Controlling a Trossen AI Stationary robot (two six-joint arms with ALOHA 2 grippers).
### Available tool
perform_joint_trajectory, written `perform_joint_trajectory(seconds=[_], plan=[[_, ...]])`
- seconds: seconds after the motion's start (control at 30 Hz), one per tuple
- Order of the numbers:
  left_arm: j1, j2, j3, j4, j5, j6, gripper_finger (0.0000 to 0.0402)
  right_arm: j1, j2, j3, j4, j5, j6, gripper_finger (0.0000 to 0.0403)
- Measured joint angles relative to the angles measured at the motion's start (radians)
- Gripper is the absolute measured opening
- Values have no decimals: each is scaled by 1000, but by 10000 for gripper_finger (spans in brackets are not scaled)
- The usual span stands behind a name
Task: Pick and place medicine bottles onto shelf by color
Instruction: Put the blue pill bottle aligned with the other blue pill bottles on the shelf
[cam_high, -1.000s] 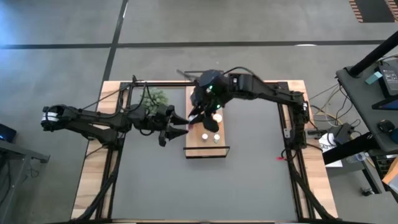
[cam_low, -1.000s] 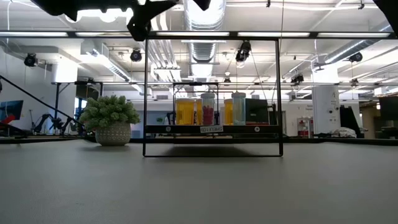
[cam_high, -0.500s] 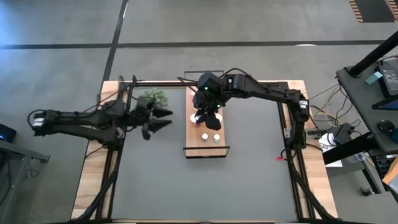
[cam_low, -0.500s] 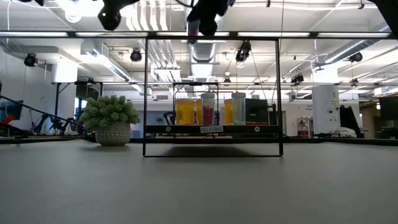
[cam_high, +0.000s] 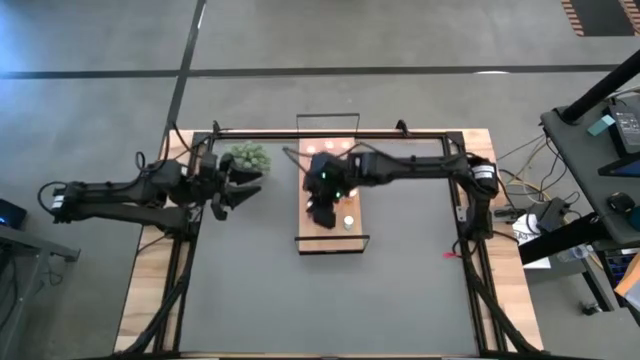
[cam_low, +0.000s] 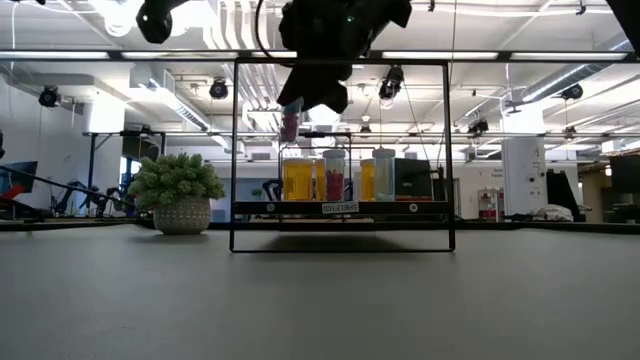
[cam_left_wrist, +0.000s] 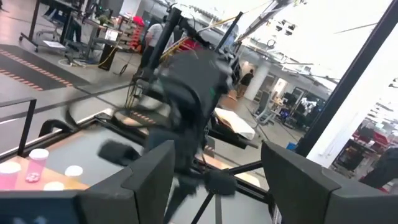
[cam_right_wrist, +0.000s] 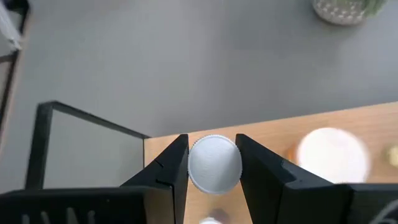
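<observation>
The right tool (cam_right_wrist: 212, 163), clamped on a white-capped bottle (cam_right_wrist: 214, 164) above the shelf (cam_right_wrist: 348, 121), could topple neighbouring bottles (cam_right_wrist: 329, 155) if it descends crooked.

You see the light-wood shelf (cam_high: 312, 238) at upper centre; white-capped medicine bottles (cam_high: 348, 222) stand upright on it, one pink bottle (cam_low: 290, 124) hanging above.
</observation>
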Motion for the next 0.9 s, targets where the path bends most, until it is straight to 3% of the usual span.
perform_joint_trajectory(seconds=[0.2,0.5,0.7,0.9], plan=[[0,-45,0,0,0,-1,224,76,0,-62,59,166,41,107],[0,-117,0,2,-1,-1,224,97,20,-93,123,203,140,107],[0,-158,0,0,-1,0,224,96,20,-92,142,262,433,107],[0,-184,1,-23,-2,0,224,125,21,-92,101,440,679,107]])
